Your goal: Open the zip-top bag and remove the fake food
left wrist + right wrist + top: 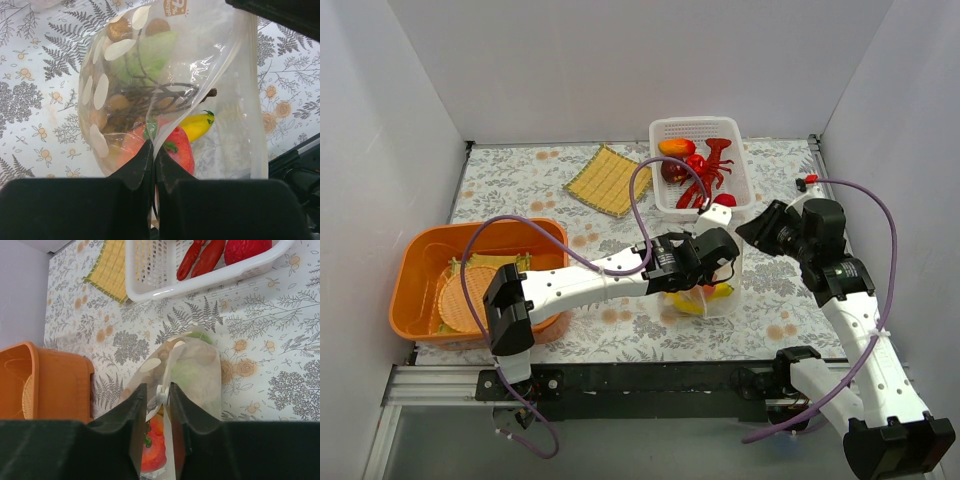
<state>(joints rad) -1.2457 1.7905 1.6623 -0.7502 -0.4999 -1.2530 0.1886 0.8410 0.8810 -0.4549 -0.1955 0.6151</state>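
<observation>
The zip-top bag point(712, 292) hangs upright over the middle of the table, clear with white dots. My left gripper point(712, 262) is shut on its top edge, which the left wrist view point(153, 147) shows pinched between the jaws. Inside the bag point(125, 75) are the brownish grapes point(120, 106), the leafy vegetable point(150, 55), the red-orange fruit point(181, 150) and the banana point(197, 125). My right gripper point(740, 228) point(158, 390) is slightly open and opening, with its jaws either side of the bag's white zip slider point(161, 396). Below it I see the bag point(197, 367) and the red fruit point(156, 445).
A white slotted basket point(747, 160) point(210, 280) at the back holds a red toy lobster point(705, 172) and a round fruit. A yellow woven mat point(608, 180) lies to its left. An orange tub point(420, 262) point(50, 385) stands at the left edge.
</observation>
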